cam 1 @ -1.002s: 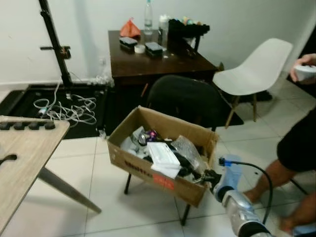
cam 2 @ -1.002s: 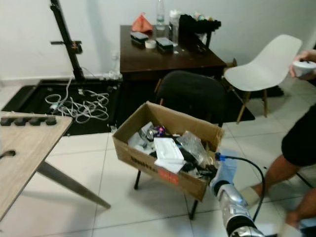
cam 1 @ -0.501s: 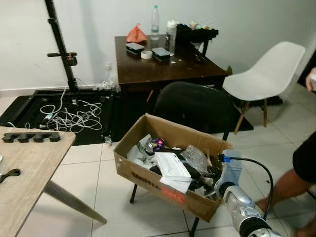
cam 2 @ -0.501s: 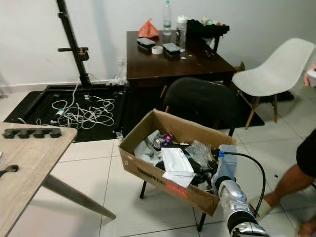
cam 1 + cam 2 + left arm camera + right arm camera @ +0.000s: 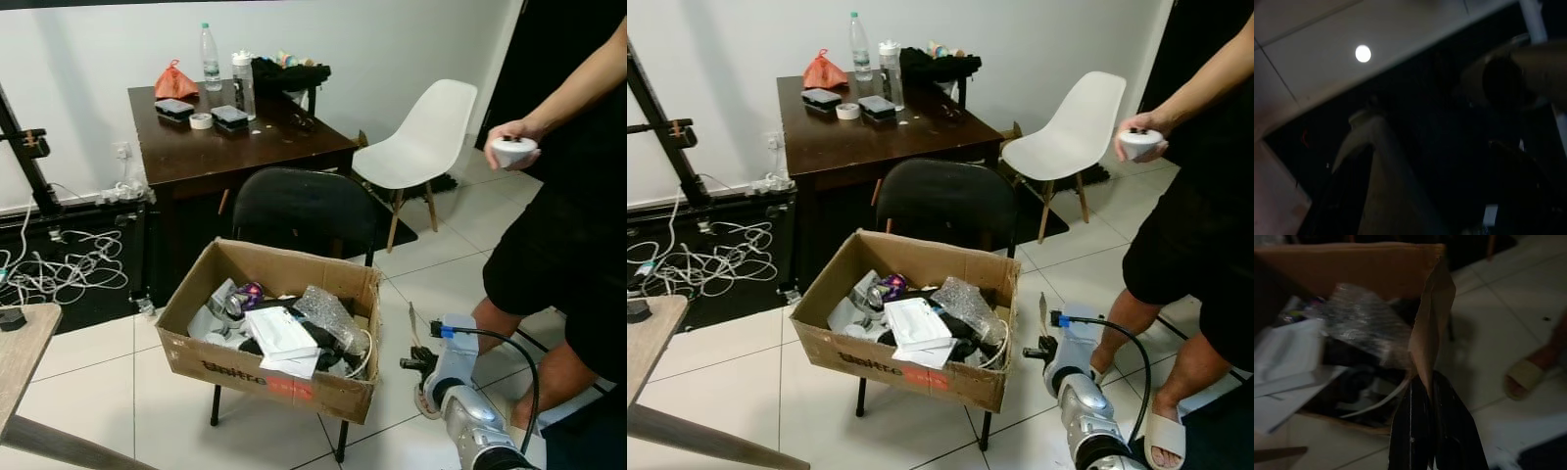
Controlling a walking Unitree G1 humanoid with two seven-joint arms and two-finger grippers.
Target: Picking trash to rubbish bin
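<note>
A cardboard box (image 5: 260,373) full of trash rests on a black chair (image 5: 304,211). Inside lie white paper (image 5: 279,333), clear plastic wrap (image 5: 1361,318) and dark bits. My right gripper (image 5: 417,362) hovers just off the box's right side, well above the tiled floor. Its fingers (image 5: 1448,423) are shut on a thin brown paper scrap (image 5: 1432,328) that stands up from them beside the box's corner. The left wrist view is very dark, with a pale floor and dim shapes.
A person (image 5: 578,225) stands close on the right holding a white controller (image 5: 511,149), a sandalled foot (image 5: 1523,377) near my gripper. Behind the box are a dark table (image 5: 235,142) and a white chair (image 5: 421,147). Cables (image 5: 59,274) lie at left.
The camera has swung, shifting the whole scene left and bringing the person into view. My right gripper has drawn back from the box's right corner to just outside it.
</note>
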